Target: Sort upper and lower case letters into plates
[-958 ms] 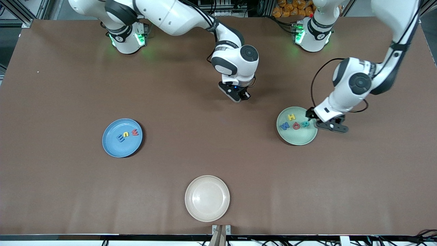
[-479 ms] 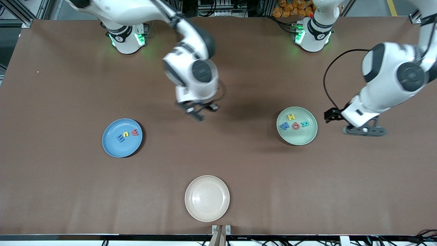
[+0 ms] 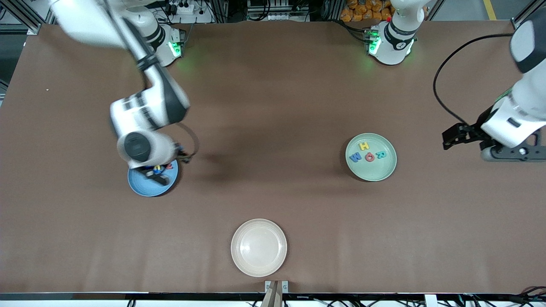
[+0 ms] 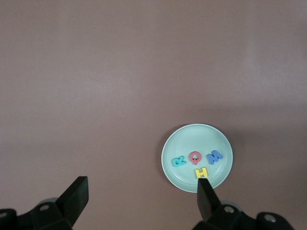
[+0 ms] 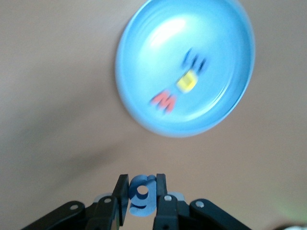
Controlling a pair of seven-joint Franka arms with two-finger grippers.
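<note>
The blue letter g (image 5: 142, 194) sits clamped in the right gripper (image 5: 142, 201), directly over the blue plate (image 3: 143, 187) toward the right arm's end of the desk. The left gripper (image 4: 141, 196) rises wide open over bare desk beside the green plate (image 3: 371, 172).

Three plates on the table — blue (image 3: 145, 187), pale green (image 3: 375, 172), cream-white (image 3: 259, 247) — and eight letters: four on the green, three on the blue, one blue g (image 5: 142, 194) clamped in the right gripper (image 5: 140, 196).
</note>
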